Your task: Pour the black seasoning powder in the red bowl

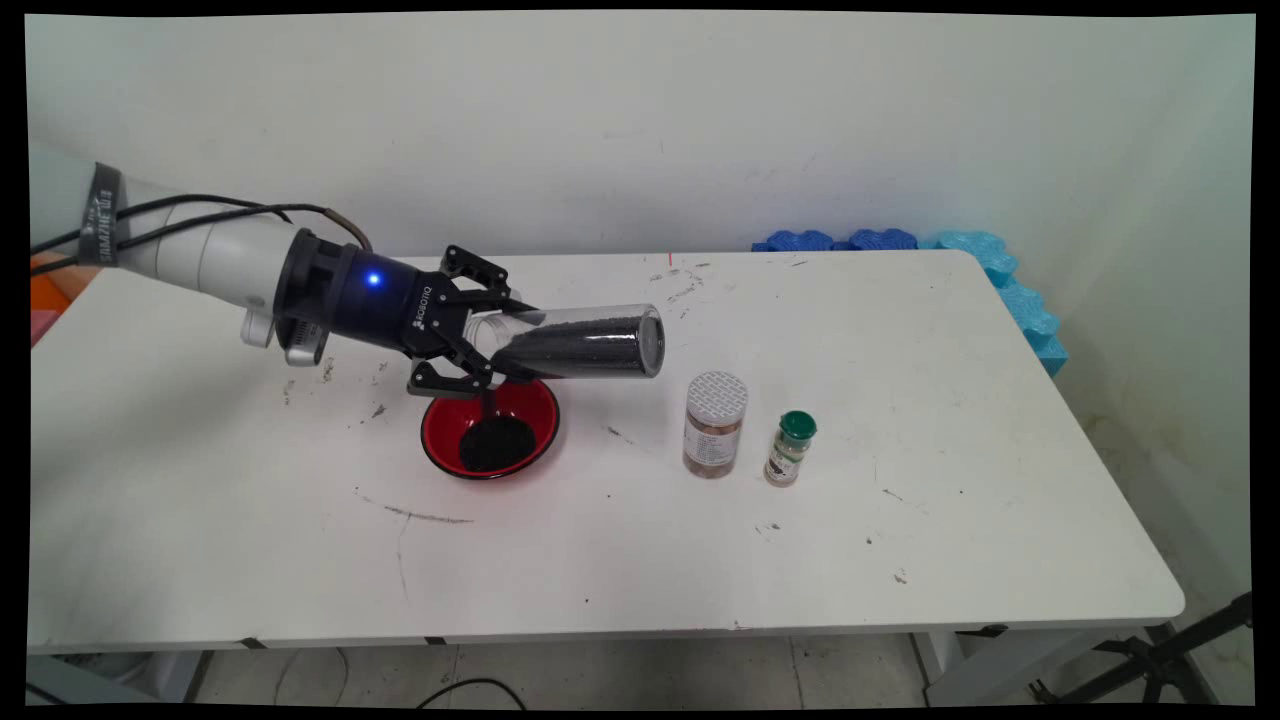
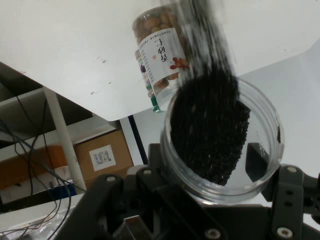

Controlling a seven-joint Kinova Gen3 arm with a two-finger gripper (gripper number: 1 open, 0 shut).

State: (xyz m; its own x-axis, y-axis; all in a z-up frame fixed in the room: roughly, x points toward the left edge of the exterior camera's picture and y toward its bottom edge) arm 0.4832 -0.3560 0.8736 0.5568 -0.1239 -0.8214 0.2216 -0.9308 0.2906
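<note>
Tool (image 1: 478,345) clamps tipped jar (image 1: 585,343) — above red bowl (image 1: 490,430).

Clear glossy plastic jar (image 1: 575,342) of matt black grains pours into a glossy red bowl (image 1: 490,428) on a scuffed white table (image 1: 900,560).

A clear plastic jar (image 2: 222,145) with its open mouth toward the camera is clamped between the black fingers (image 2: 257,161) of the gripper (image 2: 210,200), and black granules (image 2: 210,130) stream out of it. Beyond it on the white table (image 2: 65,50) stands a labelled jar of brown nuts (image 2: 159,45), with a green-capped bottle (image 2: 152,95) partly hidden behind. Cardboard boxes (image 2: 102,157) and cables (image 2: 30,170) show past the table's edge.
</note>
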